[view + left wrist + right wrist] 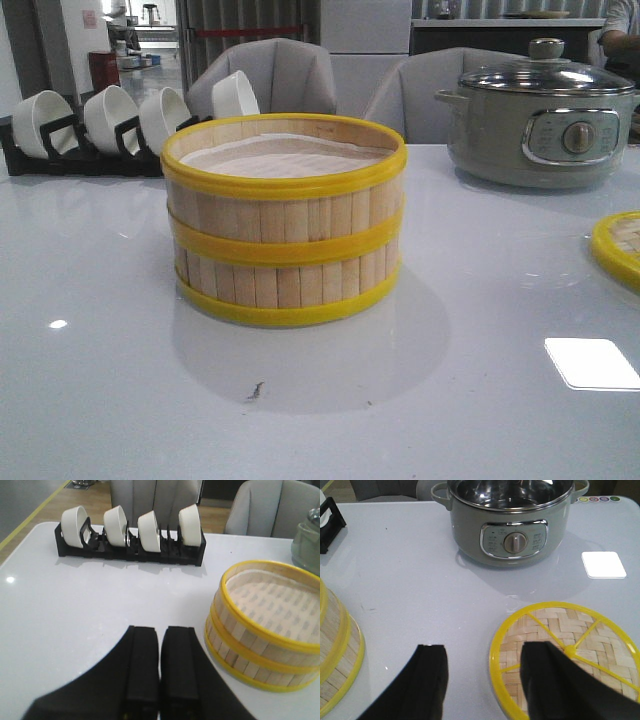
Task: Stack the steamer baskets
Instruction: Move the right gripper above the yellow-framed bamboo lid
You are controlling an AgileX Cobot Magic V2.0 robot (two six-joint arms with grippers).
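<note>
Two steamer baskets (284,220) sit stacked at the centre of the front view on the white table (110,400), white liner showing inside the top one. The left gripper (160,667) has its fingers pressed together, the stack just beside it at the frame's right. The right gripper (482,680) is spread wide, one finger (542,680) over the woven lid (565,655), which lies flat below the grey pot (512,522).

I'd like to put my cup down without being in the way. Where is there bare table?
Bare table lies in front of the stacked steamer baskets, and between them and the grey pot. The far left holds a bowl rack; the lid lies at the right edge.
</note>
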